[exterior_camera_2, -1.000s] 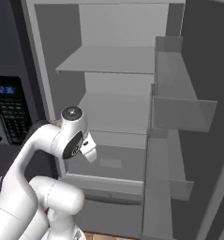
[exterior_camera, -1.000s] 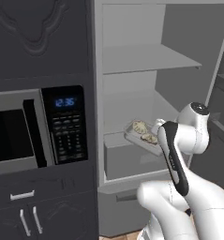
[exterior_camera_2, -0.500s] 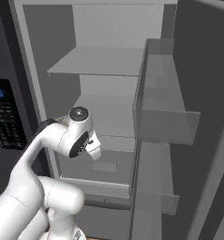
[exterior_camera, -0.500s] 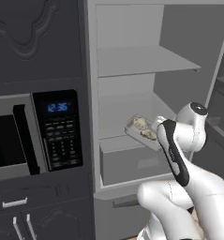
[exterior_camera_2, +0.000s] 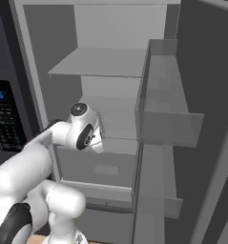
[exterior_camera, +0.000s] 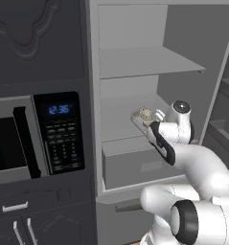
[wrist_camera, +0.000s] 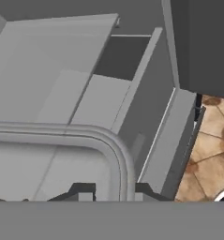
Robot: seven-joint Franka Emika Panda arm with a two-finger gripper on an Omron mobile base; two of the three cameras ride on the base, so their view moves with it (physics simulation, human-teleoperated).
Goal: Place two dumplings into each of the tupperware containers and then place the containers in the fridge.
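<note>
A tupperware container (exterior_camera: 143,119) hangs in front of the open fridge (exterior_camera: 149,62), just above its front drawer (exterior_camera: 135,165), at the level of the middle shelf. A tan speckled dumpling (exterior_camera: 145,113) lies in it. My gripper (exterior_camera: 153,125) is shut on the container's near rim. In the hand view the container's rounded rim (wrist_camera: 114,154) runs between my fingertips, my gripper (wrist_camera: 112,191) clamps it, and the fridge drawer (wrist_camera: 101,101) lies below. The contents are out of that view.
A black oven panel with blue digits (exterior_camera: 58,129) stands left of the fridge. The fridge's open door with clear bins (exterior_camera_2: 168,114) juts out on the right. Tan floor tiles (wrist_camera: 212,140) show beneath the fridge's front edge.
The whole picture shifted as the base moved, mostly in the first half second. The held container has risen slightly and sits closer to the fridge opening. The grip is unchanged.
</note>
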